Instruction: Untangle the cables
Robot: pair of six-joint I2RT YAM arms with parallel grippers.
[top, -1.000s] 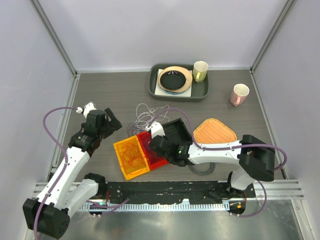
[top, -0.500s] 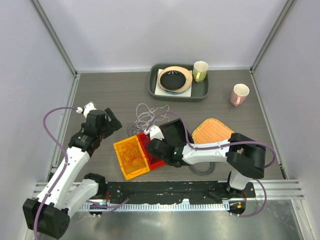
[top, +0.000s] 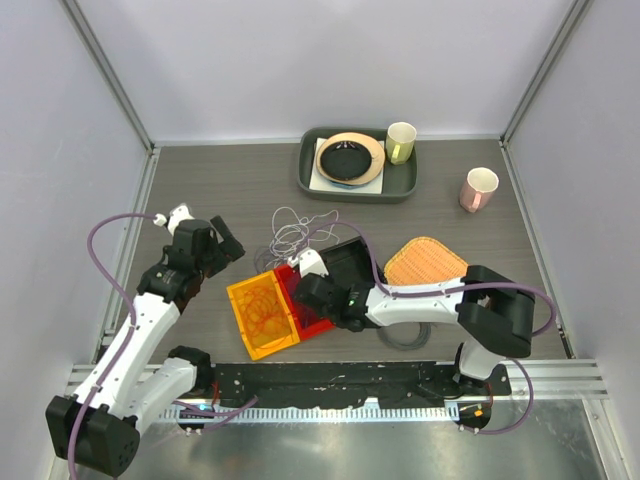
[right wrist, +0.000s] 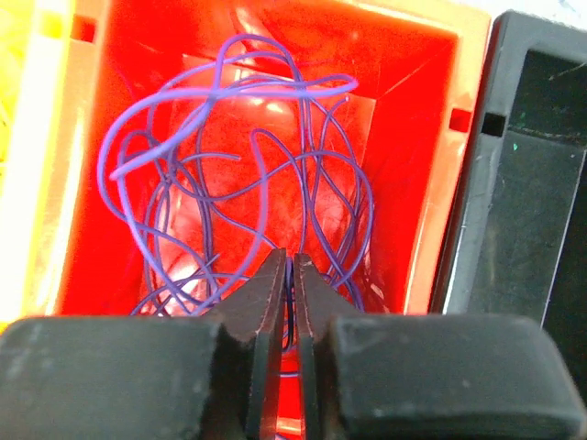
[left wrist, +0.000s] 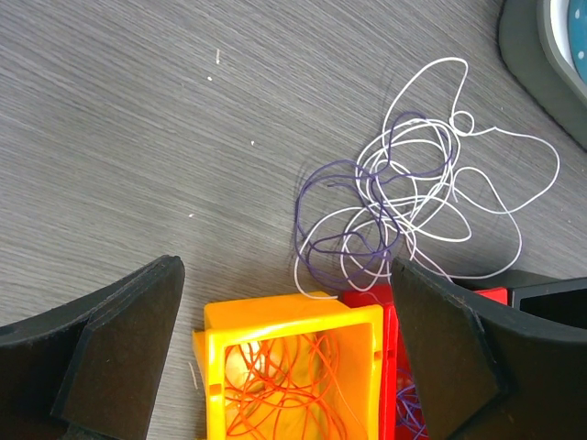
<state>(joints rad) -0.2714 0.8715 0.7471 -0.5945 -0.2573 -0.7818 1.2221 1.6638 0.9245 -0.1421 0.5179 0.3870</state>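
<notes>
Sorting stage, right tool (right wrist: pixel 290 264) inside the red bin (right wrist: pixel 404 165), which sits between the yellow bin (left wrist: pixel 293 316) and a black bin (top: pixel 358 262) near the middle of the surface's near edge. The tool is closed but for a slit, and a strand of the purple cable (right wrist: pixel 240 174) runs through that slit, with its loops piled on the bin floor. Judged best practice: let go low and well within the walls, then lift straight up so no loop rides out on a finger. The orange cable (left wrist: pixel 284 385) lies in the yellow bin. A white-and-purple tangle (left wrist: pixel 404 183) lies on the surface just beyond the bins and should be teased apart gently. The right arm reaches leftward, low along the near edge, wrist pitched down. The left tool (left wrist: pixel 284 330) hangs fully open and empty over the bare surface beyond and left of the yellow bin, beside the tangle.
</notes>
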